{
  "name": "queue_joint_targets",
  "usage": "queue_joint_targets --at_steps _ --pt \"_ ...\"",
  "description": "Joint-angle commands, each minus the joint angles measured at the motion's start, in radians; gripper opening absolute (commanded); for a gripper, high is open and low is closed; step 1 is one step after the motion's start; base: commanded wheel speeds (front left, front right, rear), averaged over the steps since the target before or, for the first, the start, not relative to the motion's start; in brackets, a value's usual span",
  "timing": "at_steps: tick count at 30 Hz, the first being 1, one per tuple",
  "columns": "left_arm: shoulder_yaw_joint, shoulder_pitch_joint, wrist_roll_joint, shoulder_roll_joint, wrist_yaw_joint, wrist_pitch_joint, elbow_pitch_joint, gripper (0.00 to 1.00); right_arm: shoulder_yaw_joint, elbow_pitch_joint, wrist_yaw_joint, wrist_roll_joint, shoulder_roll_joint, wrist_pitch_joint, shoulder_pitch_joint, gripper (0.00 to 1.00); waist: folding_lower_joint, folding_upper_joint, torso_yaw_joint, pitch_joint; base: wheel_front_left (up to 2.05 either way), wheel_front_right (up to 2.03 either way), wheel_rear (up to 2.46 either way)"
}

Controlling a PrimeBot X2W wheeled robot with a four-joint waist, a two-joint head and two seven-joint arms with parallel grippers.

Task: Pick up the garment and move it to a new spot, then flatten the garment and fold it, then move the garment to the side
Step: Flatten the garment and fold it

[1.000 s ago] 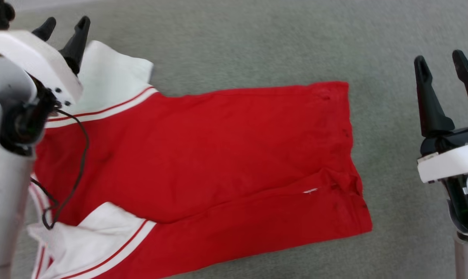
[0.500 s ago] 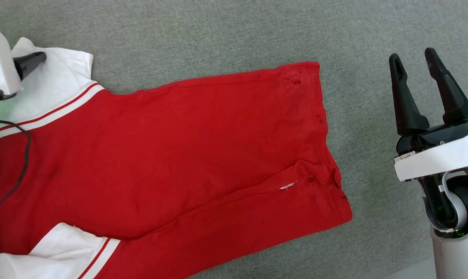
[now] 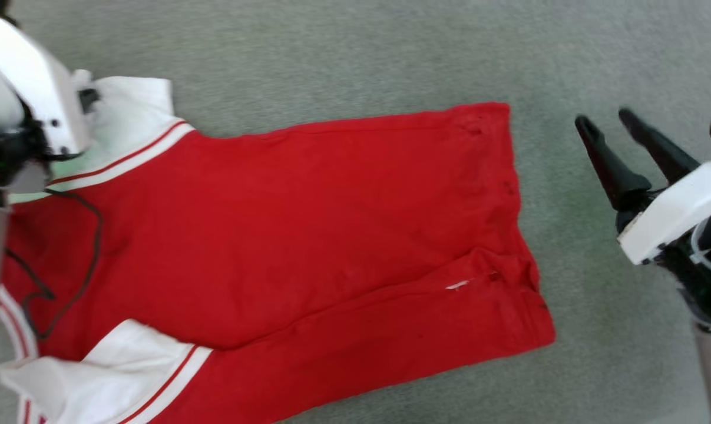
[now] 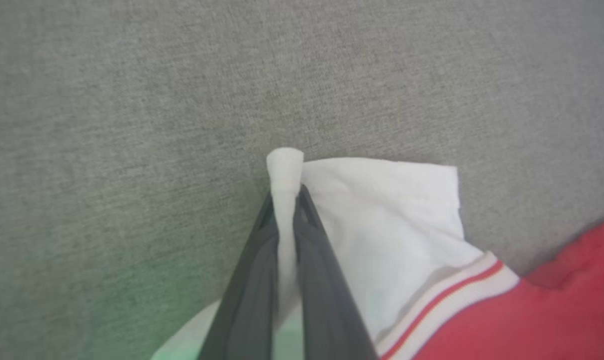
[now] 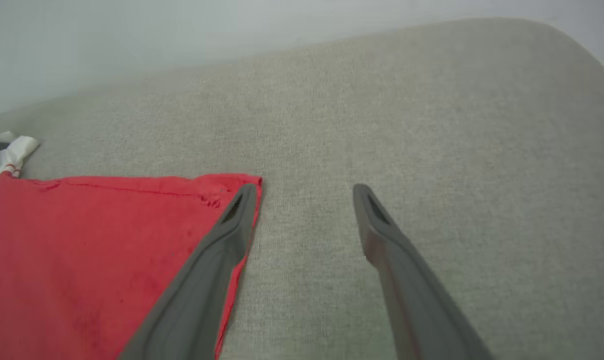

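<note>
**A:** What has the left tool (image 4: pixel 285 192) got?
**B:** It is clenched on a pinch of the white sleeve end (image 4: pixel 382 210). A nub of cloth pokes out just past its fingertips.
**A:** And the garment (image 3: pixel 308 224) itself?
**B:** It lies spread on the grey fabric surface (image 3: pixel 331 53), its red body running from that grip towards the right tool (image 5: pixel 304 187).
**A:** What about the right tool?
**B:** Released, fingers wide apart with nothing between them. The red hem corner sits by the finger on the left of its wrist view. I cannot tell whether the two touch.
</note>
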Motion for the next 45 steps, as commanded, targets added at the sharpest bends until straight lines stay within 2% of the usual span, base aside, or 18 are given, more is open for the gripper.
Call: queue_joint_targets --at_steps 1,6,8,13,20,21,22,23,28,33,41,45 --pt "-0.017 0.027 0.006 -0.031 -0.011 -0.02 0.008 0.0 -0.001 0.032 0.0 0.033 -0.035 0.084 -0.03 1.0 -0.0001 0.0 0.053 -0.03 0.0 0.0 0.0" --pt "-0.026 -0.032 0.015 -0.08 -0.038 -0.095 -0.036 0.0 -0.004 0.107 0.0 0.09 -0.082 0.338 -0.082 1.0 -0.0001 0.0 0.134 -0.034 0.0 0.0 0.0" --pt "-0.028 -0.042 0.004 -0.108 -0.047 -0.116 -0.054 0.0 -0.012 0.132 0.0 0.102 -0.078 0.409 -0.112 1.0 -0.0001 0.0 0.164 -0.028 0.0 0.0 0.0" --pt "-0.038 -0.066 0.002 -0.137 -0.068 -0.148 -0.109 0.0 -0.009 0.194 0.0 0.064 -0.08 0.496 -0.176 1.0 -0.0001 0.0 0.218 -0.002 0.0 0.0 0.0" --pt "-0.057 -0.053 0.012 -0.141 -0.074 -0.159 -0.149 0.0 0.024 0.314 0.0 0.035 -0.062 0.578 -0.212 1.0 -0.0001 0.0 0.252 0.019 0.0 0.0 0.0" --pt "-0.059 -0.048 0.012 -0.142 -0.075 -0.162 -0.151 0.0 0.031 0.328 0.0 0.033 -0.059 0.596 -0.208 0.46 -0.0001 0.0 0.254 0.019 0.0 0.0 0.0" --pt "-0.059 -0.048 0.012 -0.142 -0.075 -0.162 -0.151 0.0 0.031 0.328 0.0 0.033 -0.059 0.596 -0.208 0.46 -0.0001 0.0 0.254 0.019 0.0 0.0 0.0" --pt "-0.06 -0.039 0.01 -0.142 -0.079 -0.17 -0.146 0.0 0.046 0.336 0.0 0.041 -0.052 0.62 -0.205 0.0 -0.0001 0.0 0.256 0.015 0.0 0.0 0.0" --pt "-0.038 -0.012 -0.01 -0.13 -0.076 -0.19 -0.135 0.0 0.058 0.299 0.0 0.023 -0.087 0.563 -0.262 0.0 -0.0001 0.0 0.245 -0.005 0.0 0.0 0.0" --pt "-0.008 0.043 -0.027 -0.114 -0.081 -0.24 -0.147 0.0 0.059 0.275 0.0 -0.012 -0.118 0.477 -0.278 0.0 -0.0001 0.0 0.241 -0.07 0.0 0.0 0.0" --pt "0.059 0.264 -0.081 -0.089 -0.062 -0.331 -0.246 0.0 0.031 0.225 -0.001 -0.053 -0.119 0.36 -0.167 0.0 -0.0001 0.0 0.243 -0.202 0.0 0.0 0.0" --pt "0.088 0.42 -0.09 -0.076 -0.025 -0.375 -0.321 0.0 0.007 0.194 -0.001 -0.037 -0.111 0.332 -0.068 0.0 -0.0001 0.0 0.248 -0.246 0.0 0.0 0.0"
